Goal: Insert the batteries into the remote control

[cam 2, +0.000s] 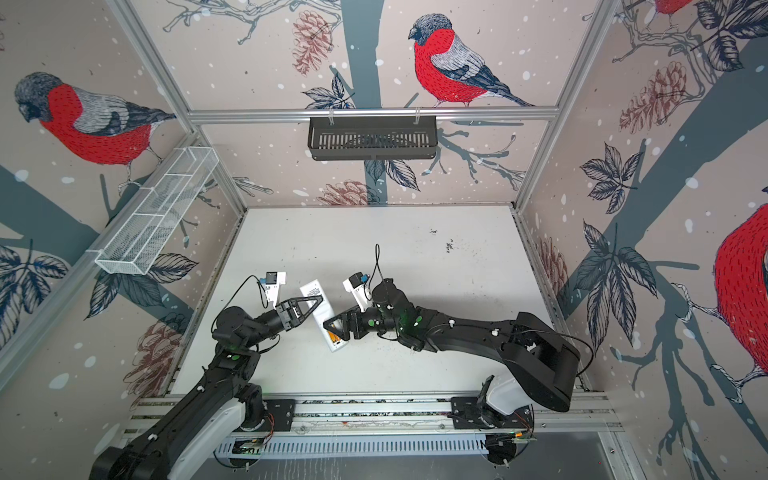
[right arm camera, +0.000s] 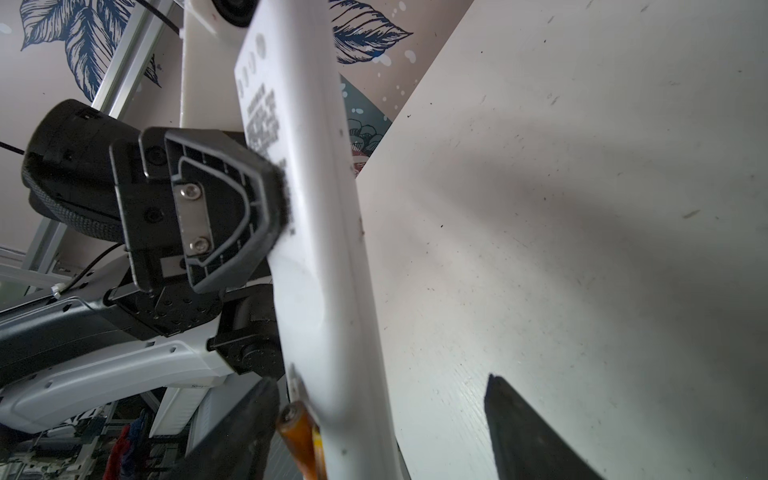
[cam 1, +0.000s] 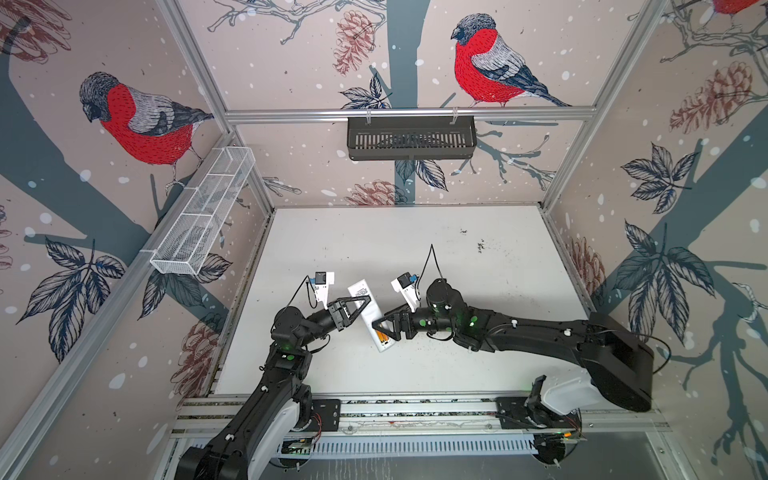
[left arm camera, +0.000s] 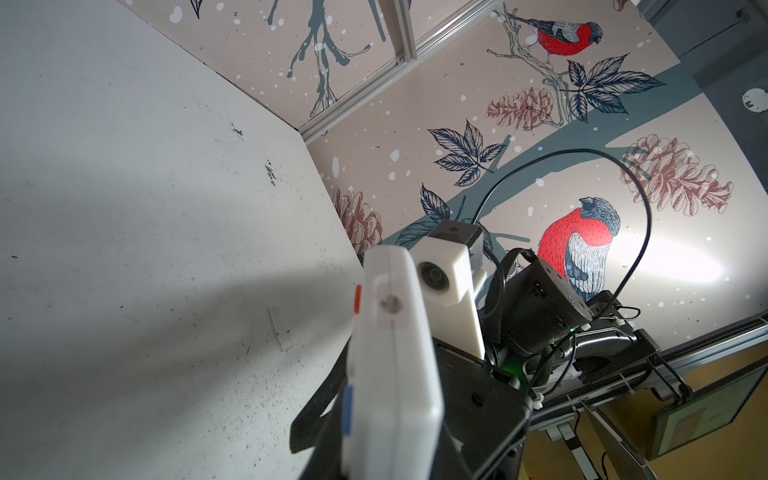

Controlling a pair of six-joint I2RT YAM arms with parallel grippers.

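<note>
In both top views the white remote control (cam 1: 365, 309) (cam 2: 321, 307) is held above the table, plain back up, printed label at the far end. My left gripper (cam 1: 360, 304) (cam 2: 312, 302) is shut on its middle; the left wrist view shows the remote control (left arm camera: 395, 353) edge-on between the jaws of the left gripper (left arm camera: 395, 436). Orange batteries (cam 1: 381, 335) (cam 2: 332, 335) lie in the open compartment at the near end. My right gripper (cam 1: 384, 330) (cam 2: 335, 328) straddles that end, open. In the right wrist view one battery (right arm camera: 299, 436) shows beside the remote control (right arm camera: 324, 249), between the spread jaws of the right gripper (right arm camera: 382, 436).
A small flat white piece (left arm camera: 282, 328) lies on the white table (cam 1: 457, 270). A black basket (cam 1: 411, 137) hangs on the back wall and a white wire basket (cam 1: 203, 212) on the left wall. Both arms meet over the table's front middle.
</note>
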